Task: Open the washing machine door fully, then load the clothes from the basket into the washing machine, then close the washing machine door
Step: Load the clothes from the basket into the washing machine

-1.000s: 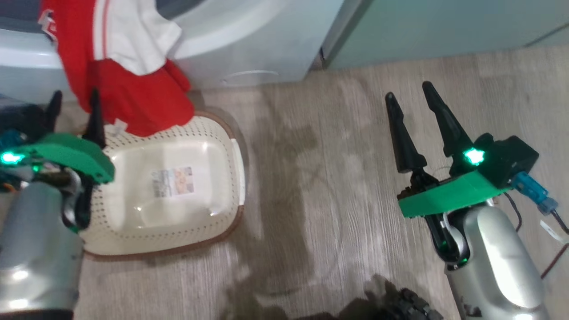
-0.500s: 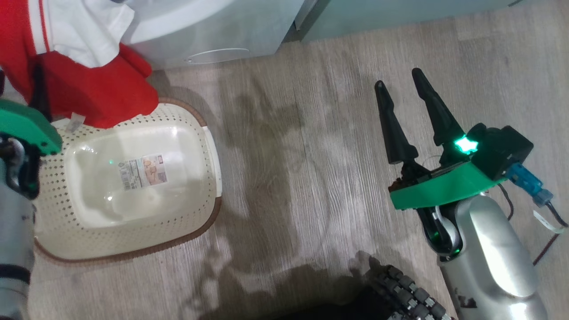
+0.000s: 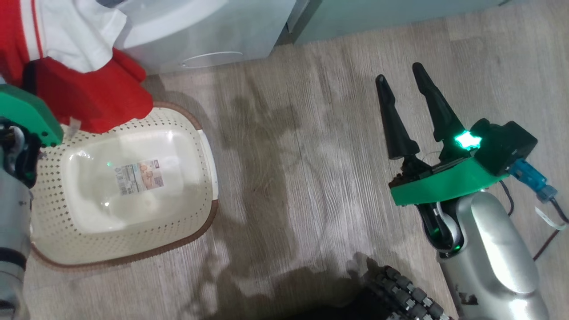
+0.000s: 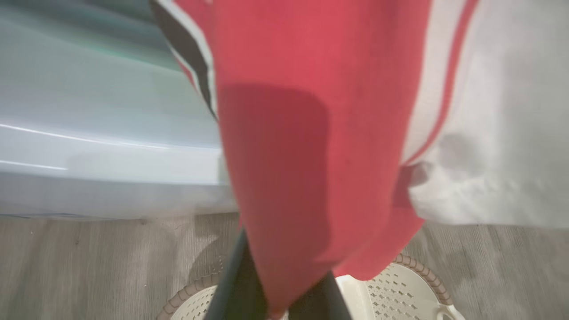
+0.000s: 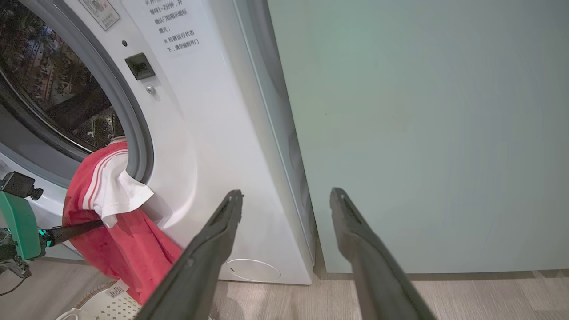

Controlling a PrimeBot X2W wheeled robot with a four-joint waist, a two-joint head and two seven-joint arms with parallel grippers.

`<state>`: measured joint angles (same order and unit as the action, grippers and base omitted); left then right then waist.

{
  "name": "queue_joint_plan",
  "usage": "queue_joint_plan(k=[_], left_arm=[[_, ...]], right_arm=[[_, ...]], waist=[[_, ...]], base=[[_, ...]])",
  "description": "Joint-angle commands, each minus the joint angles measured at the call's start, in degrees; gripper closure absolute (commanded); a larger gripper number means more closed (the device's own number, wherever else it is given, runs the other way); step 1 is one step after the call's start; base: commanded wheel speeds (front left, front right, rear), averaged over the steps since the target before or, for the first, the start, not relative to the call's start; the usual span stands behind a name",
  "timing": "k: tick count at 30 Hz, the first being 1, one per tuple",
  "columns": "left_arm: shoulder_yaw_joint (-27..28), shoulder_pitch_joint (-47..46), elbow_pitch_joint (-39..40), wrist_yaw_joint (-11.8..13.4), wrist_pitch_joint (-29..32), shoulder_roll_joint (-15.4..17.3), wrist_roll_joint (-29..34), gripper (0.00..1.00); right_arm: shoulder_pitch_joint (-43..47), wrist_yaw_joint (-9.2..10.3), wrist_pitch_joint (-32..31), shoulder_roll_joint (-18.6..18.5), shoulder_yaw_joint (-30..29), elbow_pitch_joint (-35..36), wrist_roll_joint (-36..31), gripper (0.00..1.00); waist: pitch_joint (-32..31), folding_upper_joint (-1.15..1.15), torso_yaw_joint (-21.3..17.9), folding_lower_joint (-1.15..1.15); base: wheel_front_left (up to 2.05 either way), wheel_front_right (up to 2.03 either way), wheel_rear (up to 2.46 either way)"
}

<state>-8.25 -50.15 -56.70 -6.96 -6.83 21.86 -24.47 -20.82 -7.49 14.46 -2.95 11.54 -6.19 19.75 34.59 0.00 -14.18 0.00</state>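
Note:
The red and white clothes (image 3: 89, 93) hang out of the washing machine (image 3: 209, 26) opening, and their lower end reaches the far rim of the basket (image 3: 195, 146). The basket's cream floor with its paper label lies bare. My left gripper (image 3: 29, 75) is shut on the clothes: in the left wrist view red fabric (image 4: 311, 133) is pinched between its fingers (image 4: 235, 289) above the basket (image 4: 400, 284). My right gripper (image 3: 398, 72) hovers open over the floor to the right, and faces the washer front (image 5: 200, 133) with nothing between its fingers (image 5: 222, 231). The washing machine door is out of view.
A pale green cabinet (image 5: 422, 133) stands right beside the washer. The small round flap (image 5: 251, 270) sits low on the washer front. Wood-look floor (image 3: 289, 178) stretches between the basket and my right arm. A dark ridged part of my base (image 3: 400, 293) shows at the bottom.
My left gripper, open a second ago beneath the hanging clothes, has shut on the red fabric. The head camera has shifted, sliding the scene leftward. My right gripper is still open.

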Motion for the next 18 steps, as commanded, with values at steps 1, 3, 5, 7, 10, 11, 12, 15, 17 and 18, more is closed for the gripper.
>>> queue_joint_plan(k=[1,3,5,7,10,11,12,15,17,18], left_arm=[[0.7,-0.6,1.7,-0.3,0.5,2.5,-0.6,1.00],[0.2,-0.3,3.1,-0.4,1.7,2.2,-1.3,1.00],[-0.4,0.2,5.3,-0.4,3.1,2.2,-2.0,1.00],[-0.5,0.5,8.4,-0.5,4.3,2.4,-2.9,1.00],[-0.8,1.2,14.0,-0.5,6.7,3.3,-3.8,1.00],[-0.7,1.5,16.0,-0.5,7.9,3.5,-4.4,1.00],[-0.7,1.5,16.0,-0.5,7.9,3.5,-4.4,1.00],[-0.2,2.0,22.1,-0.3,11.2,4.8,-5.6,1.00],[0.4,2.1,25.8,0.2,13.6,5.4,-6.6,1.00],[0.8,2.0,27.5,0.5,14.9,5.5,-7.3,1.00]], right_arm=[[1.2,0.00,0.5,0.1,0.7,1.8,0.5,0.00],[1.4,0.00,0.5,0.1,0.6,1.8,0.7,0.00],[1.7,0.00,0.5,0.1,0.4,1.8,0.9,0.00],[1.9,0.00,0.5,0.1,0.3,1.8,1.1,0.00],[2.0,0.00,0.5,0.1,0.4,1.7,1.5,0.00],[2.0,0.00,0.5,0.1,0.6,1.6,1.7,0.00],[2.0,0.00,0.5,0.1,0.6,1.6,1.7,0.00],[1.8,0.00,0.5,0.1,1.1,1.7,2.5,0.00],[1.8,0.00,0.5,0.1,1.4,1.8,3.2,0.00],[1.8,0.00,0.5,0.1,1.5,1.9,3.5,0.00]], waist=[[-0.6,0.00,0.4,0.00],[-1.2,0.00,0.9,0.00],[-1.9,0.00,1.3,0.00],[-2.4,0.00,1.7,0.00],[-3.0,0.00,2.0,0.00],[-3.2,0.00,1.9,0.00],[-3.2,0.00,1.9,0.00],[-3.4,0.00,1.4,0.00],[-3.4,0.00,0.8,0.00],[-3.3,0.00,0.6,0.00]], base=[[0.00,0.00,0.00],[0.00,0.00,0.00],[0.00,0.00,0.00],[0.00,0.00,0.00],[0.00,0.00,0.00],[0.00,0.00,0.00],[0.00,0.00,0.00],[0.00,0.00,0.00],[0.00,0.00,0.00],[0.00,0.00,0.00]])
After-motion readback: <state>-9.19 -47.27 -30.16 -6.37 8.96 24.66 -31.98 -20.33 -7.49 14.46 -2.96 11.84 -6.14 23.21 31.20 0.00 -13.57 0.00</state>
